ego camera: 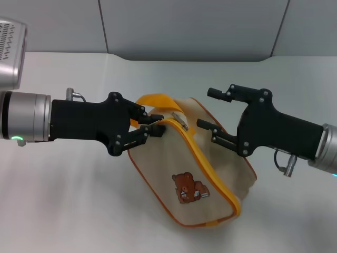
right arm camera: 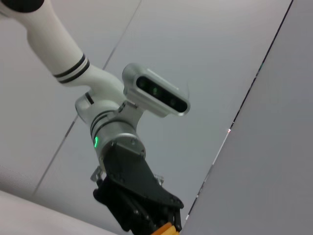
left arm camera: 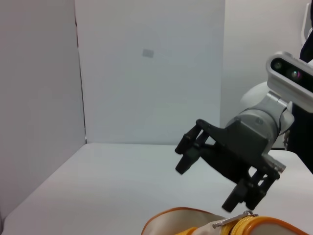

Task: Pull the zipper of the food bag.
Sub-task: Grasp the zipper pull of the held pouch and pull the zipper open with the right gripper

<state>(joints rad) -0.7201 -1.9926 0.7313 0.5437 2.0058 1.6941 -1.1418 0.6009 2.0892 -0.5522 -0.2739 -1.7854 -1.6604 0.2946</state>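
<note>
The food bag [ego camera: 192, 168], beige with a brown bear print and an orange-yellow loop handle [ego camera: 154, 99], lies tilted on the white table. The orange-yellow zipper [ego camera: 202, 161] runs along its top edge. Its silvery pull tab [ego camera: 179, 120] sits at the end near the handle. My left gripper [ego camera: 157, 125] is shut on the bag's edge at that end, just beside the tab. My right gripper [ego camera: 206, 109] is open, a short way to the right of the tab and above the bag, touching nothing. The left wrist view shows the tab [left arm camera: 235, 219] and the right gripper [left arm camera: 205, 188] over it.
The white table [ego camera: 68, 211] stretches around the bag. A grey wall [ego camera: 200, 26] stands behind it. In the right wrist view the left gripper [right arm camera: 161, 223] shows with an orange bit of the bag at its tips, and the left arm's wrist camera above it.
</note>
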